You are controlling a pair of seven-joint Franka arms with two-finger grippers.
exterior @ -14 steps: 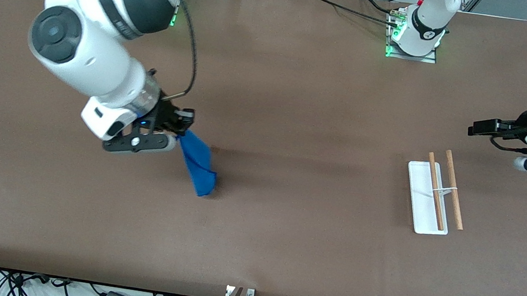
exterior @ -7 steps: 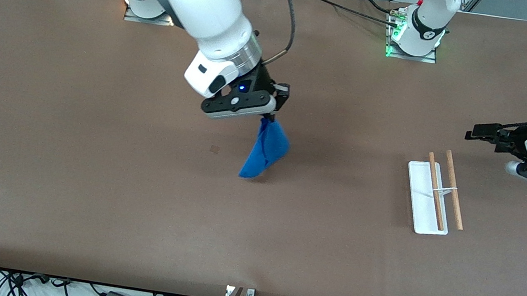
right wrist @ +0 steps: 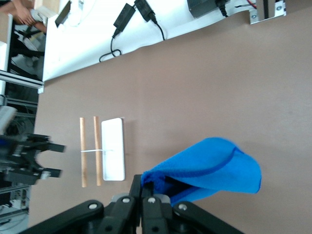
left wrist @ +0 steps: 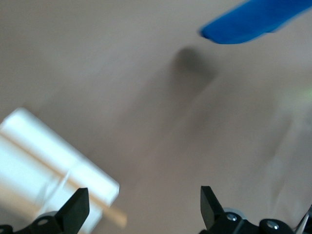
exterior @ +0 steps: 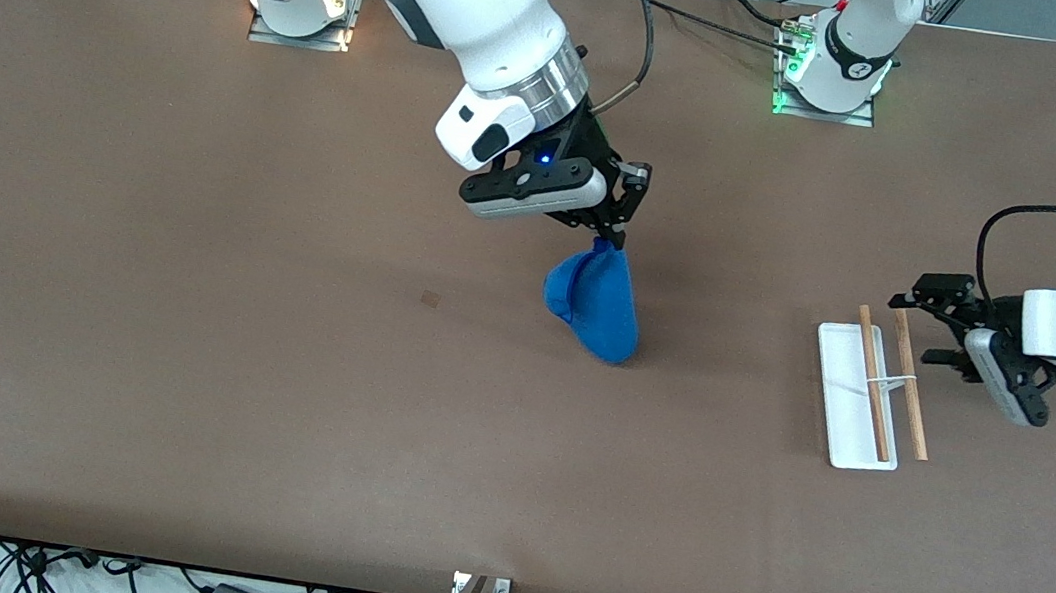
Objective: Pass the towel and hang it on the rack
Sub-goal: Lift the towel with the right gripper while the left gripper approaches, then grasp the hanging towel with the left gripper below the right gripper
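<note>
The brown bench (exterior: pixel 176 374) fills the front view, its long edge with the two arm bases along the top. The right arm reaches from its base toward the middle of the bench, and the right pincer (exterior: pixel 608 236) is up in the air over the bench's central area, its fingers pressed tight together on the top corner of the towel (exterior: pixel 596 303). The royal-blue towel hangs down from that grip in a bunched, folded drape, clear of the surface or nearly so; whether its lowest fold brushes the bench cannot be told. In the right wrist view the towel (right wrist: pixel 209 168) bulges out from between the closed fingers as a rounded pouch.

The left arm comes in from the left arm's end of the bench. The left pincer (exterior: pixel 928 320) hovers with its fingers spread wide and empty, just beside the rack and over the bench near the rack's outer rod. In the left wrist view its two dark fingertips (left wrist: pixel 73 212) stand well apart.

The rack (exterior: pixel 840 395) sits toward the left arm's end of the bench, well apart from the towel: a white tray base, a thin white wire frame and two light wooden rods (exterior: pixel 911 379) lying lengthwise, one over the tray and one just outside it.
</note>
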